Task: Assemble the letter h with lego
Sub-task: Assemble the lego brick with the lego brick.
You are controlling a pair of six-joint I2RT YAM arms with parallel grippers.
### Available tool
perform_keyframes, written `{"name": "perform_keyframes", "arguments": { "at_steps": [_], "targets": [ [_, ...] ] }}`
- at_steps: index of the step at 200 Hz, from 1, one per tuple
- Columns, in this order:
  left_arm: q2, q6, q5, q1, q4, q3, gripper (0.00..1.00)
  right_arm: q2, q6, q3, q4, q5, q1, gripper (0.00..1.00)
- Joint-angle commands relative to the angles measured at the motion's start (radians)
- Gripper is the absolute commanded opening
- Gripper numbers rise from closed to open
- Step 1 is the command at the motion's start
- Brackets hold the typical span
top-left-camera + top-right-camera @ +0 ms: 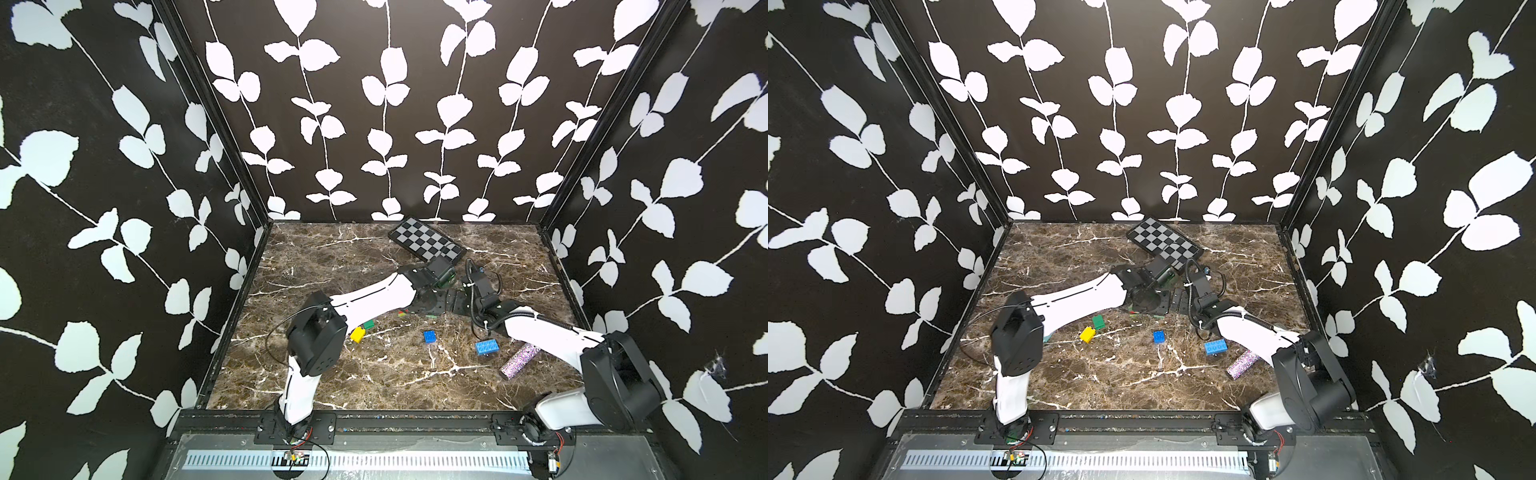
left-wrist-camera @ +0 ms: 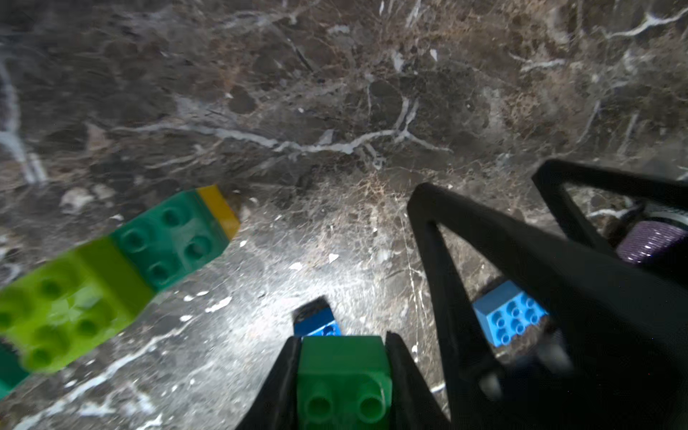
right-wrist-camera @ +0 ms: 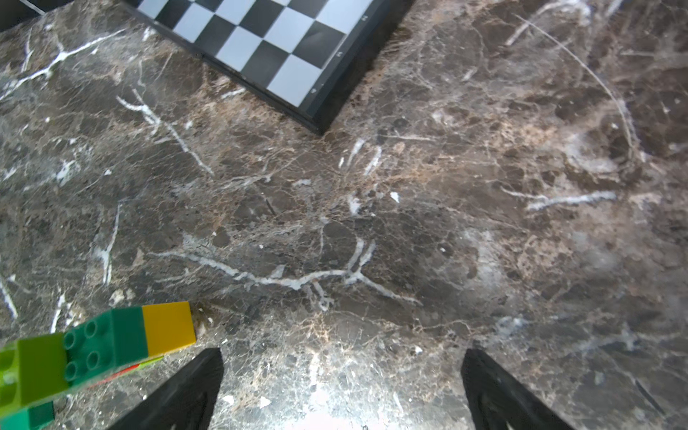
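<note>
My left gripper (image 2: 344,342) is shut on a green lego brick (image 2: 344,376), held well above the marble. Beside it lies a joined strip of lego (image 2: 111,275), lime, dark green and yellow; the right wrist view shows the same strip (image 3: 111,342) with a red edge under it. My right gripper (image 3: 342,372) is open with only bare marble between its fingers (image 2: 484,268), close to the left gripper. In both top views the two grippers meet at mid table (image 1: 442,305) and hide most of the strip.
Loose on the marble are a yellow brick (image 1: 357,333), a dark green brick (image 1: 368,325), a small blue brick (image 1: 430,336) and a longer blue brick (image 1: 490,347). A glittery purple cylinder (image 1: 519,360) lies at the right. A checkered board (image 1: 426,240) sits at the back.
</note>
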Motion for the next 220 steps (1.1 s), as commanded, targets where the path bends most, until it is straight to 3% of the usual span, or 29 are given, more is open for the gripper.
{"name": "perform_keyframes", "arguments": {
  "at_steps": [1,108,220],
  "targets": [
    [0.006,-0.054,-0.035,-0.022,-0.093,0.023,0.15,-0.028,0.071,-0.024,-0.028,0.045,-0.032,0.99],
    [-0.012,-0.254,-0.086,-0.089,-0.066,-0.103,0.16,-0.060,0.163,-0.058,-0.071,0.073,-0.092,1.00],
    [0.040,-0.327,-0.092,-0.092,0.012,-0.132,0.20,-0.061,0.166,-0.067,-0.052,0.029,-0.117,0.99]
  ]
}}
